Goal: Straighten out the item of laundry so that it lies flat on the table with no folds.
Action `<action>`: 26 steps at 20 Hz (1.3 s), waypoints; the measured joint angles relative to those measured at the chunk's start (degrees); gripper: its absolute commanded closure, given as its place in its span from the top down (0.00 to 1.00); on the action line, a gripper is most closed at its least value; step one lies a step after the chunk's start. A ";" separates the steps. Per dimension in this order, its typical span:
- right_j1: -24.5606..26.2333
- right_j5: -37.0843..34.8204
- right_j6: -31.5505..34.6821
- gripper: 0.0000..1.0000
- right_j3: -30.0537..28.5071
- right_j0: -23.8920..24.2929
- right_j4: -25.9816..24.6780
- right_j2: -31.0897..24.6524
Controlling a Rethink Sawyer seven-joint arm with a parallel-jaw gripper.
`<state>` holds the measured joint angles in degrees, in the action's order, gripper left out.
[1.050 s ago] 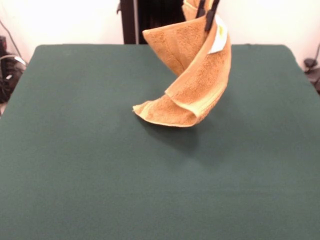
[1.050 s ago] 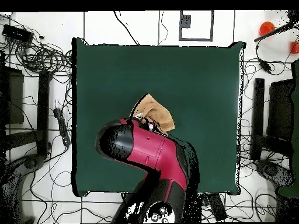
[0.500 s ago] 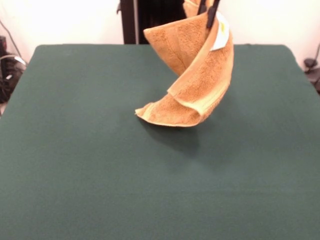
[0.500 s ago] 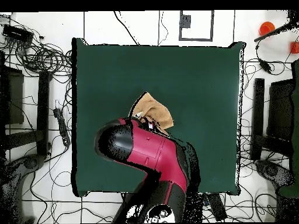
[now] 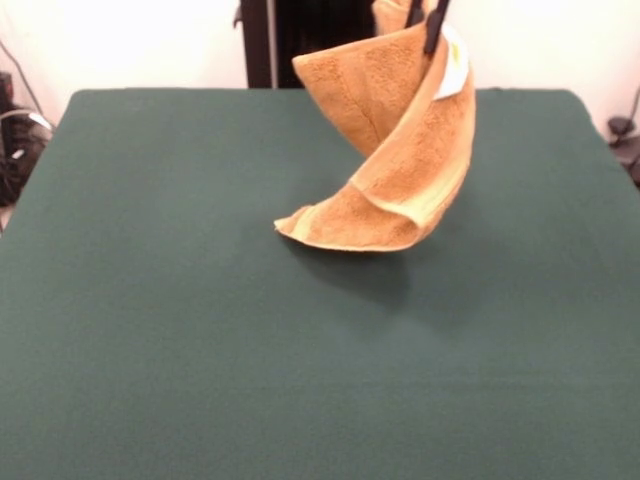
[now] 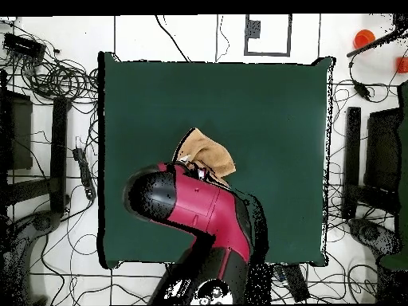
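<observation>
- Drifting sideways now: the gripper (image 5: 427, 20) sits a touch further to the right of the front view than a second ago, and the towel (image 5: 395, 160) has swung over with it.
- Its lower tip has shifted right too, at about the same height, with about as much dark shadow showing underneath on the felt as before.
- Only the two thin black fingertips (image 5: 433, 30) show, poking down from the top edge, and they're pinched tight on the towel's upper edge, right beside the small white label (image 5: 456, 62).
- Golden-tan terry, nubbly and thick, hangs down in a twisted spiral: one broad flap spreads left at the top, the rest curls round and tapers to a folded point at lower left.
- A paler woven border band runs along the fold near the bottom.
- That lower end hovers above the middle of the table (image 5: 150, 300), and I can't tell whether any part touches the surface.
- Dark green felt-like cloth, smooth and matte, stretches well beyond the towel on every side.
- From overhead, the bulky red and black arm (image 6: 199, 211) covers the lower middle of the cloth, with a tan wedge peeking out past its upper end, near the table's centre.
</observation>
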<state>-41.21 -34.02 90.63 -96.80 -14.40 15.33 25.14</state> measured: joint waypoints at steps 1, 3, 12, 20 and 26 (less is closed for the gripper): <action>-0.01 -0.23 0.00 0.00 0.01 -0.18 0.00 0.01; -0.10 -0.81 0.00 0.00 0.00 -0.79 0.00 0.00; -2.13 -1.38 0.01 0.00 -0.06 -1.83 0.92 0.00; -4.33 -1.38 0.01 0.00 -0.59 -1.84 3.09 0.01; -5.10 -1.40 0.01 0.00 -0.77 -1.84 3.64 0.00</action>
<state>-46.31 -35.41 90.64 -97.57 -16.24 18.97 25.14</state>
